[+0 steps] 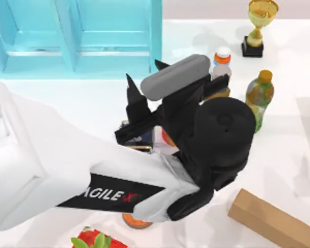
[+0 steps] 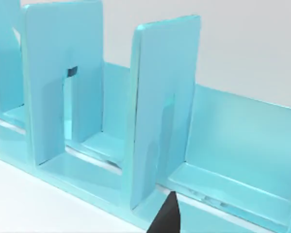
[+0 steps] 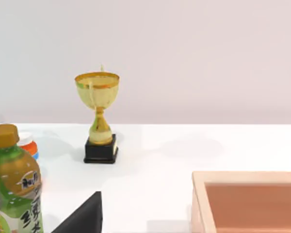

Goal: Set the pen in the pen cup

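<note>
Navy-blue with a pale tan rim, the pen cup [image 1: 143, 138] sits near the middle of the counter [image 1: 294, 155], half hidden under my left forearm. My left hand [image 1: 144, 77] hangs above it and a little toward the far edge. Its 2 black fingers [image 1: 130, 90] are spread apart with nothing between them. From that wrist, 1 fingertip points at the turquoise file rack [image 2: 165, 97] along the far left edge.

The pen I cannot place; my own arm covers the middle of the counter where it would most likely be. I judge the step in hand to be either the reach before the pickup or the release above the cup, and these views do not settle which. If the pen is not yet taken, the next move calls for finding it, closing on its slim barrel and bringing it upright over the square opening.

My right hand [image 3: 85, 216] is parked over the right side of the counter, facing the gold trophy [image 3: 98, 116] at the far right corner. Whether it is apart or together I cannot tell.

Only 1 piece of writing reads cleanly: "AGILEX" [image 1: 111, 195] in white on my forearm's black band. The green bottle [image 3: 14, 184] carries a label with characters I cannot read.
</note>
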Controlling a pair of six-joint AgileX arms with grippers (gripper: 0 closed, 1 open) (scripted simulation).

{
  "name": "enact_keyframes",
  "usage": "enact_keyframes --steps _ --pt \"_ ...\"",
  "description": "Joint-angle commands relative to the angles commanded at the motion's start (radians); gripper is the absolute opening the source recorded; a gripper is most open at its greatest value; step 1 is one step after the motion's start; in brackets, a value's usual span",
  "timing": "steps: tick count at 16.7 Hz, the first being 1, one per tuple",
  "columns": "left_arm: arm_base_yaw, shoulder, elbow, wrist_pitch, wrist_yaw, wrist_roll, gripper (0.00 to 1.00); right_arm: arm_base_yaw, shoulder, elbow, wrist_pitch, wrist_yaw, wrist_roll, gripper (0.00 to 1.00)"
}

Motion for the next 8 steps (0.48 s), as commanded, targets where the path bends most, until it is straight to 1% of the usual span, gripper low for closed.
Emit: enact_keyframes --steps 2,3,8 --pt "0.0 0.0 0.0 0.0 0.0 0.0 0.98 0.0 0.0 0.0 0.0 0.0 0.0 1.0" --pt "0.0 0.0 0.0 0.0 0.0 0.0 1.0 0.0 0.0 0.0 0.0 0.0 0.0 1.0" --pt "0.0 0.0 0.0 0.0 0.0 0.0 1.0 0.0 0.0 0.0 0.0 0.0 0.0 1.0"
